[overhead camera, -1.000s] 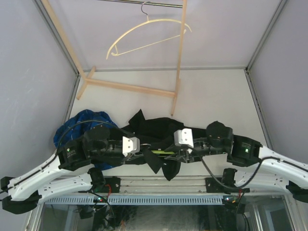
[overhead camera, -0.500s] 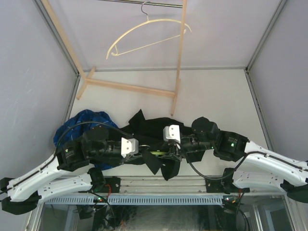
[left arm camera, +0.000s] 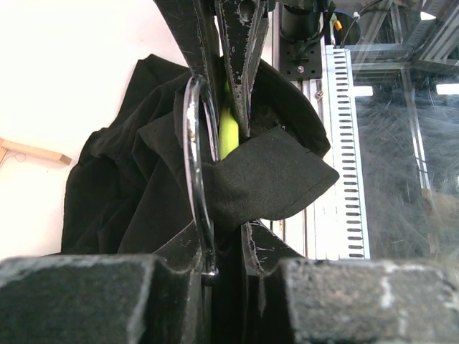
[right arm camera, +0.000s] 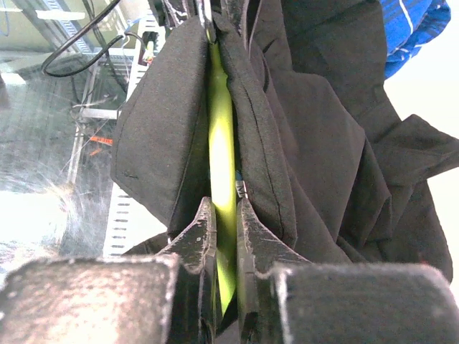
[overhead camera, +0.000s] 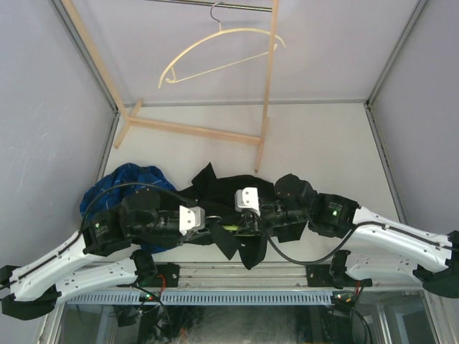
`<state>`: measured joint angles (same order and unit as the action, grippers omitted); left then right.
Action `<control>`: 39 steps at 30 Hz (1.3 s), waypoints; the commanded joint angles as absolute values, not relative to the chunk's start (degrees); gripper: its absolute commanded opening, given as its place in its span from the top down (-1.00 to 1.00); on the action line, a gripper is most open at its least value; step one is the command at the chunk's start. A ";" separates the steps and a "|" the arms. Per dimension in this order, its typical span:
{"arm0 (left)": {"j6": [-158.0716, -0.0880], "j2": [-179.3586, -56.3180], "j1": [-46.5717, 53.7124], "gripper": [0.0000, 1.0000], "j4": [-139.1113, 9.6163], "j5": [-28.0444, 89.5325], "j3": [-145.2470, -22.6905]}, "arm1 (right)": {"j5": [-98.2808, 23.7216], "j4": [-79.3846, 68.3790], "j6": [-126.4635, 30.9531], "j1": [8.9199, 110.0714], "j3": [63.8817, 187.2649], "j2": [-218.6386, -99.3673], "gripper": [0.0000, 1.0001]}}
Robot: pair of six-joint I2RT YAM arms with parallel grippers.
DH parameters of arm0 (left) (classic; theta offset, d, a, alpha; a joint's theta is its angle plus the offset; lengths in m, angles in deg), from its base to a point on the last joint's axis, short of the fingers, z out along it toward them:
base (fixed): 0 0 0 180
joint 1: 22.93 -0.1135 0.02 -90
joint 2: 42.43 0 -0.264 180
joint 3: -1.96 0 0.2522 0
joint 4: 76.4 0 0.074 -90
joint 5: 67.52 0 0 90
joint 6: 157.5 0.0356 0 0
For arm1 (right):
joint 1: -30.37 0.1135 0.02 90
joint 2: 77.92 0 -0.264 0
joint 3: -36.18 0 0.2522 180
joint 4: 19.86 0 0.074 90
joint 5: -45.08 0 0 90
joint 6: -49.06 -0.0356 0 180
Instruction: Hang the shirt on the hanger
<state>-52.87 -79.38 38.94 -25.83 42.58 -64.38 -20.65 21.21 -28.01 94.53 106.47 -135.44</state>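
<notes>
The right fingers (right arm camera: 203, 233) clamp the bar of the hanger (right arm camera: 220, 129), which runs straight ahead from them toward the left fingers (left arm camera: 252, 252), closed around its metal hook (left arm camera: 192, 143). The shirt (right arm camera: 315, 129) drapes both sides of that bar, at the near edge of the counter (overhead camera: 323, 143).

No text, label, brand, number or sign can be read in any view. The plain white plastic box on the left wrist (overhead camera: 191, 215) and the one on the right wrist (overhead camera: 246, 199), both just beside the crumpled black button-up shirt (overhead camera: 224, 188), appear too small to show print.
</notes>
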 commanded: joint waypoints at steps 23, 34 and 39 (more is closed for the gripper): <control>-56.04 -65.58 38.72 -0.83 -20.60 16.18 -66.20 | -30.77 30.62 -24.64 92.60 109.97 -110.44 1.00; -60.42 -58.87 38.69 -0.28 -17.44 9.21 -64.15 | -33.45 32.90 -25.79 92.55 109.98 -104.78 1.00; -60.32 -60.43 38.74 0.16 -16.89 6.60 -64.66 | -34.57 33.60 -26.50 92.60 110.01 -101.71 1.00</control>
